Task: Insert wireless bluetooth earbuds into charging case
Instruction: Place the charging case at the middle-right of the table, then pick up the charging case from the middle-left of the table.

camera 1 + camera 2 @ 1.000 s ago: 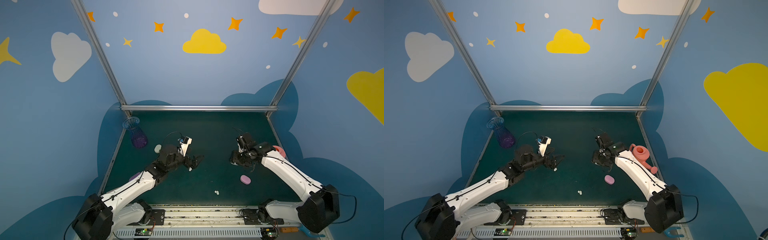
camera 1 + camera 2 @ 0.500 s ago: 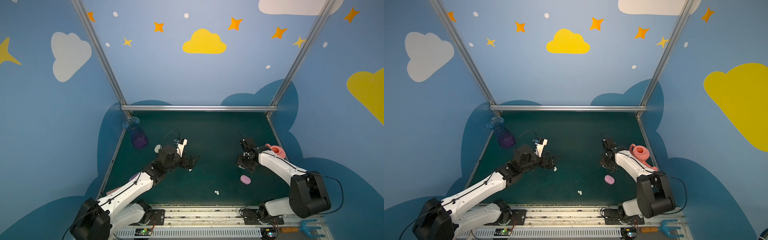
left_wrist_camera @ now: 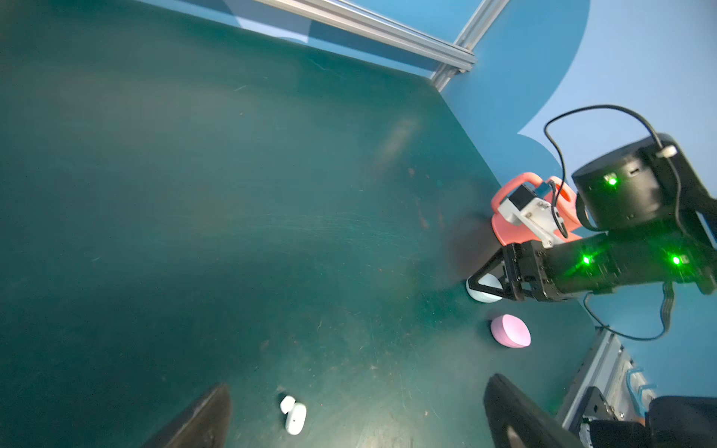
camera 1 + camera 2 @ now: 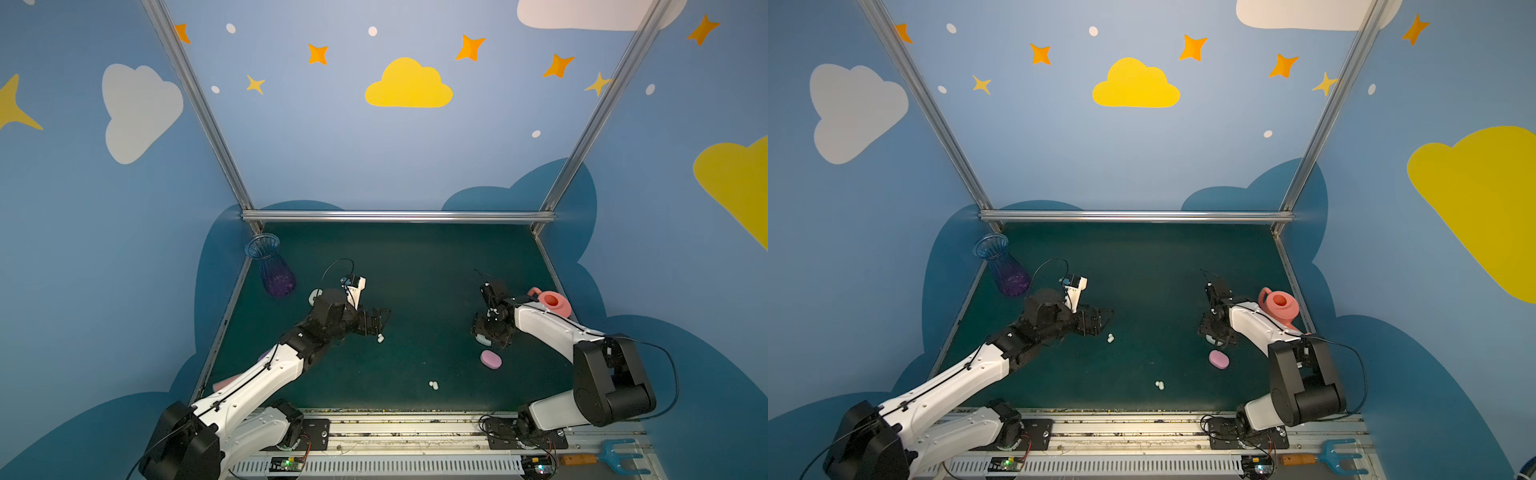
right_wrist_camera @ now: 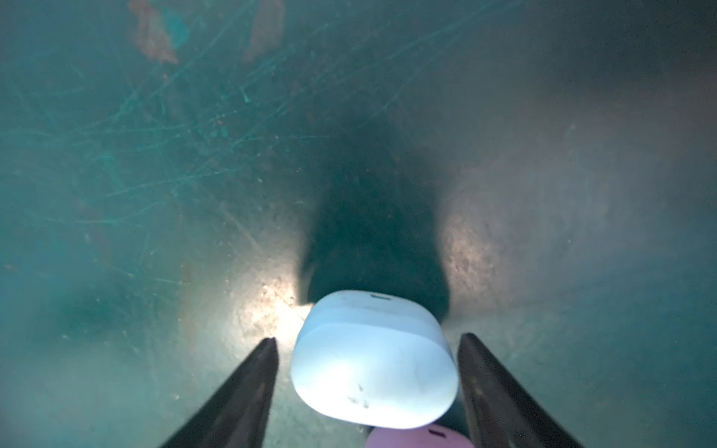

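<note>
Here, the left gripper (image 3: pixel 357 384) gapes wide, two earbuds (image 3: pixel 293 413) lying together on the mat (image 3: pixel 232 194) between its fingers. The right gripper (image 5: pixel 368 339) straddles a blue case (image 5: pixel 372 368), jaws spread and seemingly just clear of it, with a pink case (image 5: pixel 419 438) just beside.

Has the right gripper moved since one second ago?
Yes. In a top view the right gripper has come nearer to the pink case, which has stayed in its place.

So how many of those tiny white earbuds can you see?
4. Two earbuds lie together just ahead of the left fingers; two more sit near the table's front edge. Others may be hidden.
</note>
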